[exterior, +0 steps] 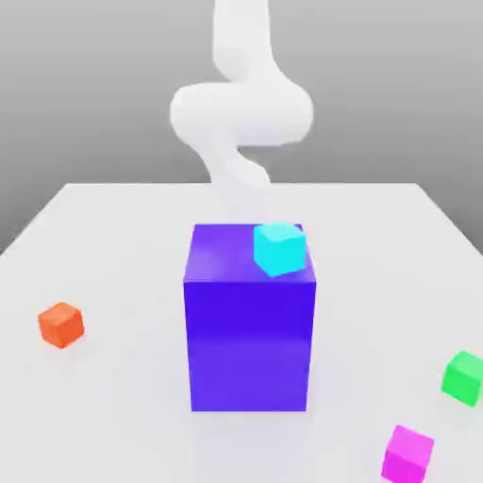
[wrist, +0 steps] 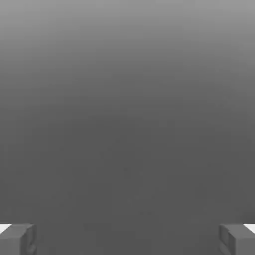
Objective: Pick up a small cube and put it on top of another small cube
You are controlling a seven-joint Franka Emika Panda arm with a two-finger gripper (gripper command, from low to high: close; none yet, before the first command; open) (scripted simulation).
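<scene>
White table (exterior: 113,245): cyan cube (exterior: 279,248) atop purple block (exterior: 249,330)

The work surface is a flat white table (exterior: 113,245), seen against a plain grey background. A large blue block (exterior: 249,325) stands upright near the middle of the table, resting on its base. Its top face is a lighter violet-blue than its front face. The block is much taller and wider than the small cubes around it. The table surface directly in front of the block shows a faint reflection.
</scene>
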